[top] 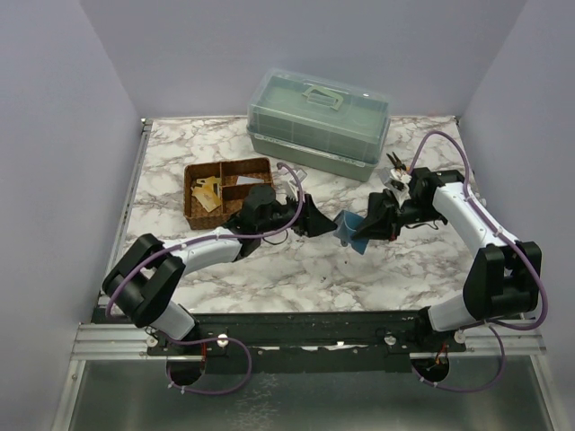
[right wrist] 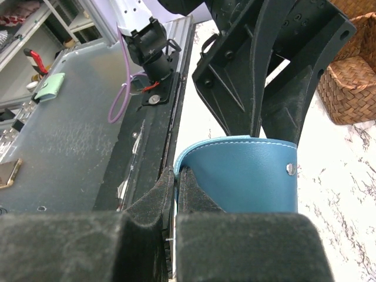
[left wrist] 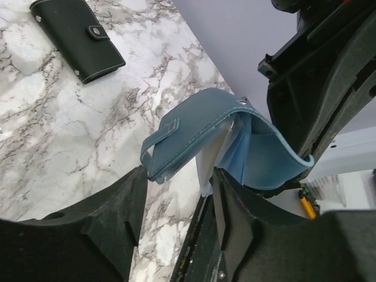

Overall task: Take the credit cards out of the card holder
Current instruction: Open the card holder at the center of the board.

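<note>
The teal-blue card holder point(top: 350, 231) hangs open between both grippers above the table's middle. My right gripper point(top: 362, 230) is shut on one edge of it; in the right wrist view its jaws point(right wrist: 177, 182) pinch the holder's point(right wrist: 247, 176) left rim. My left gripper point(top: 323, 221) is open just left of it. In the left wrist view its fingers point(left wrist: 179, 194) straddle the holder's point(left wrist: 194, 138) lower flap, and a pale sheet point(left wrist: 208, 164) hangs from the pockets against the right finger. Tan-orange cards point(top: 207, 194) lie in the basket.
A brown wicker basket point(top: 225, 171) with compartments stands at the back left, also in the right wrist view point(right wrist: 352, 82). A green lidded box point(top: 319, 121) stands at the back. A black wallet with a snap tab point(left wrist: 76, 35) lies on the marble.
</note>
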Action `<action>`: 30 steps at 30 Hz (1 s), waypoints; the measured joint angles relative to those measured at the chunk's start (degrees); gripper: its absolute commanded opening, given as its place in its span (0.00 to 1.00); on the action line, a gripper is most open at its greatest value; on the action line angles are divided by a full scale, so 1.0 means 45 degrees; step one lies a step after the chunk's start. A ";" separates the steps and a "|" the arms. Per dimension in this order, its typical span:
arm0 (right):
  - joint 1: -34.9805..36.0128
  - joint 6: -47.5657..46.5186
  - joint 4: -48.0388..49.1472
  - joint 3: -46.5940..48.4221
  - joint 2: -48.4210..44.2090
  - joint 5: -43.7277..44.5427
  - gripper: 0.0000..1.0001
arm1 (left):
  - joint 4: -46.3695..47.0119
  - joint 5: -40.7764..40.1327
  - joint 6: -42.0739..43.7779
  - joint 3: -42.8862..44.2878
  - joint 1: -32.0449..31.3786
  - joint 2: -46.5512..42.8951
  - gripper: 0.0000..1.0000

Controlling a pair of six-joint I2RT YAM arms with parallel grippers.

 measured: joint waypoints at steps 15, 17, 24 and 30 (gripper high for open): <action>0.0019 0.1345 0.0345 0.0277 0.0039 0.0029 0.00 | 0.1345 0.2579 -0.0986 0.0471 0.0068 0.0879 0.74; 0.0019 0.1341 0.0296 0.0452 0.0068 0.0019 0.00 | 0.1700 0.2963 -0.1010 0.0471 0.0083 0.0879 0.79; 0.0024 0.1093 0.0019 0.0675 0.0544 -0.0053 0.00 | 0.2123 0.3424 -0.1137 0.0379 0.0102 0.0738 0.75; 0.0024 0.1064 -0.0015 0.0680 0.0563 -0.0068 0.00 | 0.2103 0.3400 -0.1535 0.0369 0.0107 0.0767 0.59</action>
